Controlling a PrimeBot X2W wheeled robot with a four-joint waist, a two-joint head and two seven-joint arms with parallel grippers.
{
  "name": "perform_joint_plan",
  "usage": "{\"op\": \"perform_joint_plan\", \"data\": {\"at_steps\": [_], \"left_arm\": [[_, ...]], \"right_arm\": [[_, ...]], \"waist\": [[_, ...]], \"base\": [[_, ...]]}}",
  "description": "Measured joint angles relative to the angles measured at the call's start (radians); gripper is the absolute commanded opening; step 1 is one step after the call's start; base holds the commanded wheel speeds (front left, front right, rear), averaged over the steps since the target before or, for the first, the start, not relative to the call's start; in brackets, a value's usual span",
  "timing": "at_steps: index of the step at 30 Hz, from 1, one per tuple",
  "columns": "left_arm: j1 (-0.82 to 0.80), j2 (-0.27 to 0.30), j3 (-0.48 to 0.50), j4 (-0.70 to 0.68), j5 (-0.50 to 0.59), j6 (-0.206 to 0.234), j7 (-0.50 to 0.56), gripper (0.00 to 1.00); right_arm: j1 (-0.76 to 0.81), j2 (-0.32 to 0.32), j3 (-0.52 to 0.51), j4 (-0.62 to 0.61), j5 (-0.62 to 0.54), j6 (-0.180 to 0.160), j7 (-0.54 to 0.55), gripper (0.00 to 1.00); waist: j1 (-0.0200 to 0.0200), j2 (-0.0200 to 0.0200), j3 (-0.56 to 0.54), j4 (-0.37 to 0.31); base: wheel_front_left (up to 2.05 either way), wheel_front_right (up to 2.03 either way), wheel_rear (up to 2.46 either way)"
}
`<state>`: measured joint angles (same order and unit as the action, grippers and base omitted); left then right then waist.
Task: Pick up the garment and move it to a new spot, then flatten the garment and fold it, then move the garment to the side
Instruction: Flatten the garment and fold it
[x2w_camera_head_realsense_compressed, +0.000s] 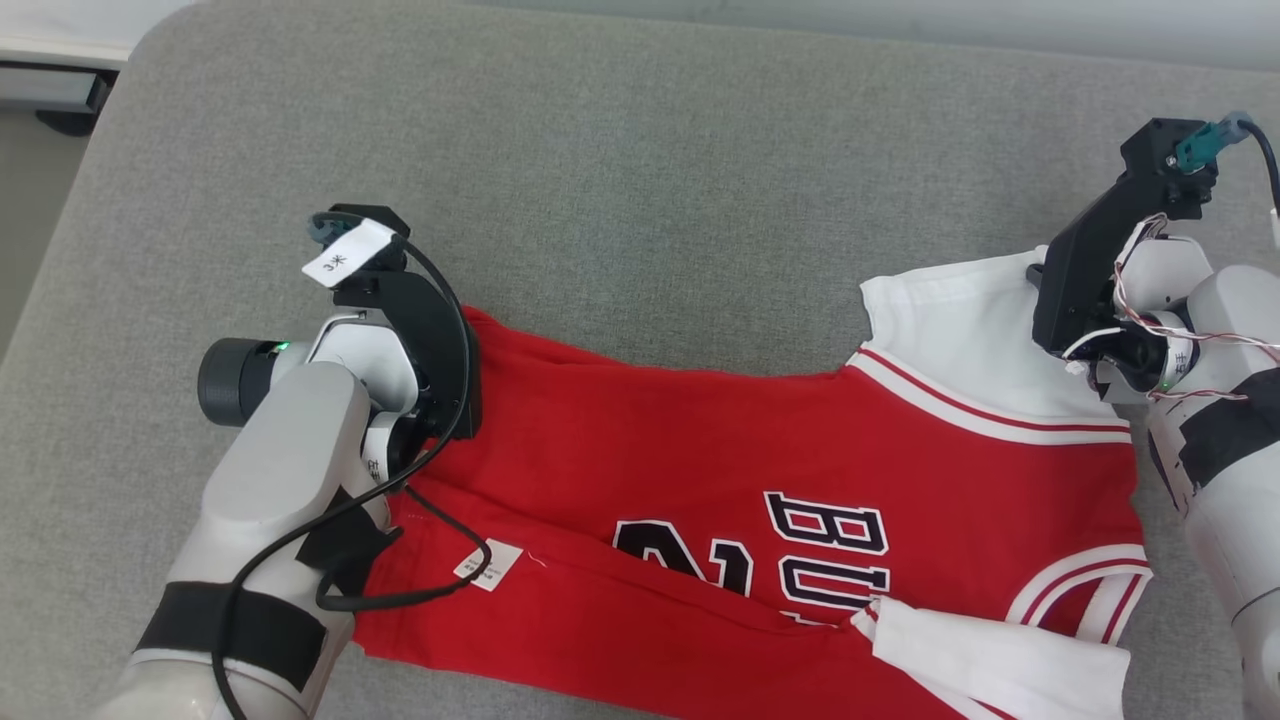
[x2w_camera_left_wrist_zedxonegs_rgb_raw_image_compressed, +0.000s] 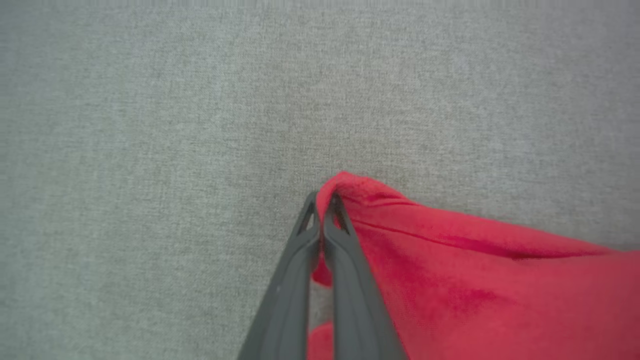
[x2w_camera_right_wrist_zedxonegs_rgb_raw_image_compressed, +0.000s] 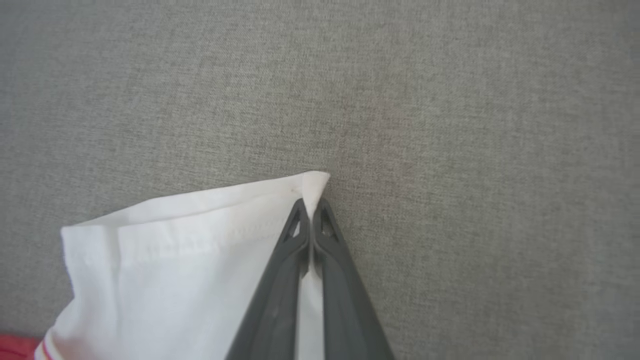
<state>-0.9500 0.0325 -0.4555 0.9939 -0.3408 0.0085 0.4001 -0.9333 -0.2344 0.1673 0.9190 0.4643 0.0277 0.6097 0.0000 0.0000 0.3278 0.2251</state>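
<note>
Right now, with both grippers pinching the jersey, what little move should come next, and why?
Probably lift both corners together, just off the cushion. The left gripper is shut on the red hem and the right gripper on the white sleeve, both at the far edge of the jersey. Raising them evenly should keep that edge straight for folding.

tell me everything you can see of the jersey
The jersey is red soft knit with white sleeves, red-and-white striped trim, dark white-edged lettering and a small white label. It lies spread but creased on the grey fabric surface, a fold running along its near part. The left end effector is shut on a red corner; the right end effector is shut on the far sleeve's corner.
</note>
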Motion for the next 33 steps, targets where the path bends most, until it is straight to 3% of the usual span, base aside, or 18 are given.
{"op": "perform_joint_plan", "data": {"at_steps": [5, 12, 18, 25, 33], "left_arm": [[-0.002, 0.000, 0.006, 0.018, -0.002, 0.000, -0.041, 0.00], [-0.007, -0.001, 0.016, 0.037, -0.003, 0.001, -0.110, 0.00], [-0.005, 0.003, 0.025, 0.072, -0.005, 0.004, -0.158, 0.00], [0.037, 0.009, 0.024, 0.098, -0.007, -0.006, -0.221, 0.00], [0.143, 0.019, 0.023, 0.115, -0.012, -0.027, -0.293, 0.00]], "right_arm": [[-0.001, 0.011, 0.002, 0.019, -0.003, 0.001, -0.044, 0.00], [-0.001, 0.016, 0.030, 0.022, -0.028, 0.040, -0.131, 0.00], [0.019, 0.017, 0.036, 0.012, -0.035, 0.055, -0.228, 0.00], [0.150, 0.021, 0.055, -0.051, -0.033, 0.088, -0.350, 0.00], [0.416, 0.030, 0.114, -0.220, -0.034, 0.096, -0.498, 0.00]], "waist": [[0.0000, 0.0000, -0.015, -0.011], [0.0000, 0.0000, -0.047, -0.030], [0.0000, 0.0000, -0.085, -0.049], [0.0000, 0.0000, -0.141, -0.070], [-0.0002, 0.0000, -0.219, -0.084]], "base": [[0.00, 0.00, 0.00], [0.00, 0.00, 0.00], [0.00, 0.00, 0.00], [0.00, 0.00, 0.00], [0.00, 0.00, 0.00]]}}
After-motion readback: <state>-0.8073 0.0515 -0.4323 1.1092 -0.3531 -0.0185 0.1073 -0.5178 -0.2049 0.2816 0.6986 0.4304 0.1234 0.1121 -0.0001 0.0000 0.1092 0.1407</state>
